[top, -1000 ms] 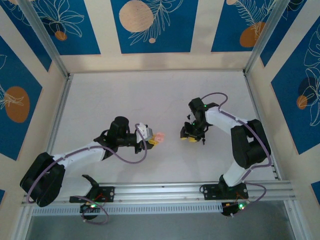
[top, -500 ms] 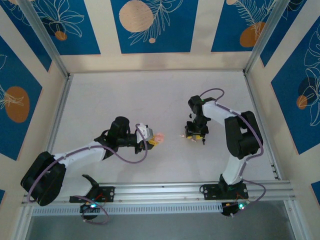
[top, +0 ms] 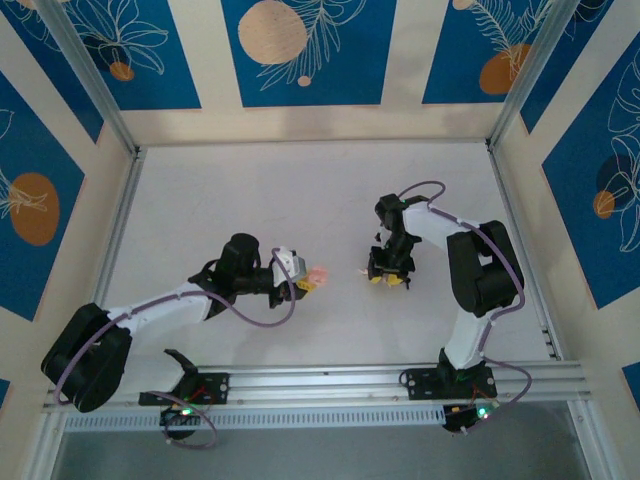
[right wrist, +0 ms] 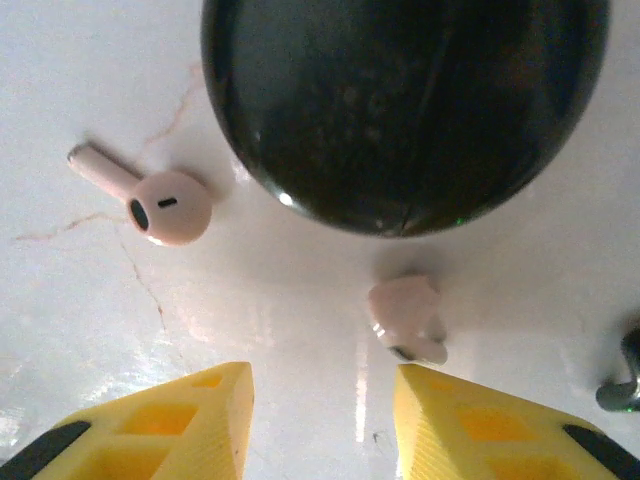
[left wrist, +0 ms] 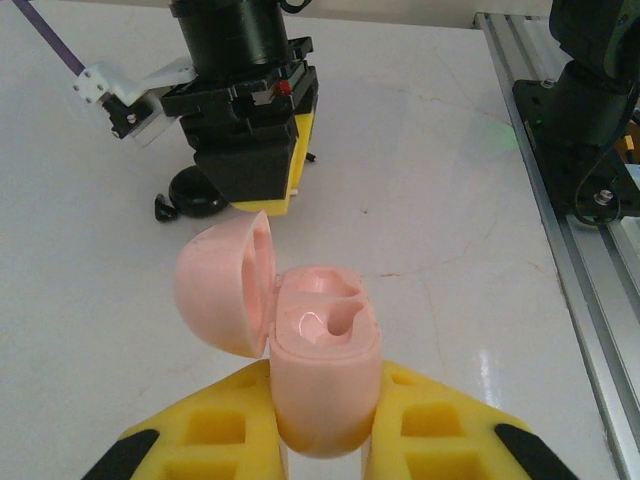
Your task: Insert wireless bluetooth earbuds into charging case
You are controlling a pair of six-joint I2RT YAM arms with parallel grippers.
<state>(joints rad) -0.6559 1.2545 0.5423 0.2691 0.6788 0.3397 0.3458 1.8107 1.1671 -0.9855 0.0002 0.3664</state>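
Pink plastic stands out on a white table [top: 250,200] where two robot arms work side by side. One pink charging case [left wrist: 322,355] sits upright between the yellow fingers [left wrist: 210,430] of the left gripper [left wrist: 322,405], which is clamped on its lower half. The hinged lid [left wrist: 225,285] is swung open to the left, showing two moulded hollows.

Two earbuds, both pink, lie loose on the table in the right wrist view. The first earbud [right wrist: 165,205], its stem pointing up and left, lies ahead of the left-hand finger and well apart from it. The second earbud [right wrist: 405,320] lies just ahead of the tip of the right-hand finger [right wrist: 470,420], close but not touching, at the edge of the gap between the jaws. The right gripper [right wrist: 322,385] hangs low over the table with its jaws partly open, holding nothing. One large black rounded disc [right wrist: 400,110] rests just beyond both earbuds. Seen from above, the left gripper points toward the right one across a short gap.
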